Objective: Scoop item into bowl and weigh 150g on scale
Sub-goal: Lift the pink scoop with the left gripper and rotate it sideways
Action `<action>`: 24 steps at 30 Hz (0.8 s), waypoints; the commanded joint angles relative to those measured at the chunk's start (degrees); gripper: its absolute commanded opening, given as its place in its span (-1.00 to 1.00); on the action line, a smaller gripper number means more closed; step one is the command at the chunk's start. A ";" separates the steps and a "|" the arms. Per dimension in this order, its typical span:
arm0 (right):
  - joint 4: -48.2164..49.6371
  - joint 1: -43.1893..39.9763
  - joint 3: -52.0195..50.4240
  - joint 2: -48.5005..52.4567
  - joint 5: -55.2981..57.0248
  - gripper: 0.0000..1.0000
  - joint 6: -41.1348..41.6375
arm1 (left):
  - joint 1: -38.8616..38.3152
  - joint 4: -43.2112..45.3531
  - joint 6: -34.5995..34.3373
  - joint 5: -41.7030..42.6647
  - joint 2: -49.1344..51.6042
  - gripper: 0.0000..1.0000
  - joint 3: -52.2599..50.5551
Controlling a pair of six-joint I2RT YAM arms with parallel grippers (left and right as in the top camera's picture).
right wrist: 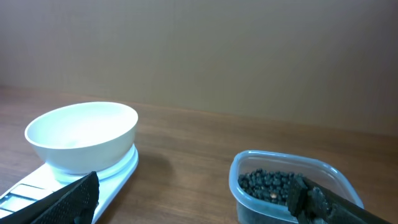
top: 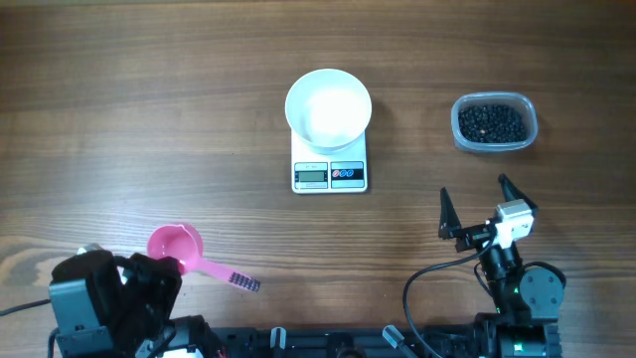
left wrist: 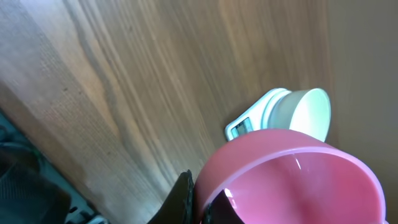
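While left gripper (top: 159, 270) pinches only the scoop (top: 176, 244) rim and right gripper (top: 474, 187) gapes empty, scoop may twist, spilling beans (top: 492, 121) short of bowl (top: 328, 104).

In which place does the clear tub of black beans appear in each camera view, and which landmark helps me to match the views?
Overhead: the clear tub is at the upper right, right of the scale.
Left wrist: not in it.
Right wrist: lower right, beans visible inside.
Shared landmark: the white bowl on the scale, seen in all three views.
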 commanded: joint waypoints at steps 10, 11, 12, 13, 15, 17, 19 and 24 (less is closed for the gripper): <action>0.46 0.24 -0.09 -0.20 -31.04 0.99 70.73 | 0.15 11.67 -11.43 1.55 0.22 -0.92 -15.43; 0.13 0.24 -0.09 -0.20 -34.42 0.99 76.61 | 0.15 12.46 -12.74 1.57 0.55 -0.92 -16.20; -0.24 0.24 -0.09 -0.20 -37.00 1.00 80.48 | 0.15 12.98 -14.01 1.57 0.90 -0.92 -16.63; -0.76 0.24 -0.09 -0.20 -39.80 0.99 84.80 | 0.15 13.60 -15.78 1.57 1.46 -0.92 -16.94; -0.72 0.24 -0.09 -0.20 -40.79 0.99 92.70 | 0.15 14.62 -19.34 1.60 2.95 -0.92 -17.05; -0.57 0.24 -0.09 -0.20 -38.56 0.99 94.90 | 0.15 15.96 -20.72 1.60 4.33 -0.92 -17.05; -0.44 0.22 -0.09 -0.20 -37.16 0.99 91.56 | 0.15 17.53 -20.70 2.45 6.23 -0.92 -17.05; 1.64 0.24 -0.07 -0.09 -32.76 0.91 71.14 | 0.11 18.25 -20.59 4.59 12.15 -0.92 -17.05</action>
